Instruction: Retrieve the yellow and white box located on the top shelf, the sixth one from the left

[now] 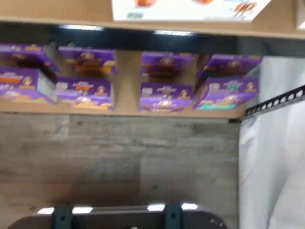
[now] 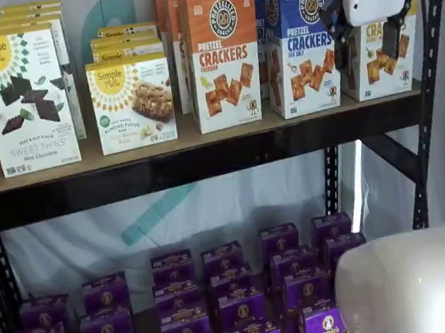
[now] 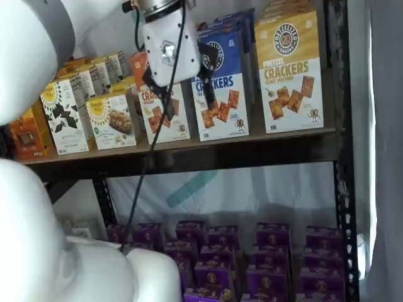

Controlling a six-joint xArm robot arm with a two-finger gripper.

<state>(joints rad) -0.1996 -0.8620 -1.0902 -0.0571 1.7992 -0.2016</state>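
Yellow and white box [image 3: 289,72], upright, top shelf [image 3: 189,156]

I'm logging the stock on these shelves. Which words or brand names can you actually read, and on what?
"PRETZEL CRACKERS", logo "PRETZELIZED": yellow and white box; small line unreadable.
"PRETZEL CRACKERS": orange box.
"CRACKERS", "SEA SALT": blue box.
"Simple Mills", "SWEET THINS": tall white box.
"Simple Mills": short white box; rest too small.
"Annie's": purple box.
Wrist view: all print blurred.
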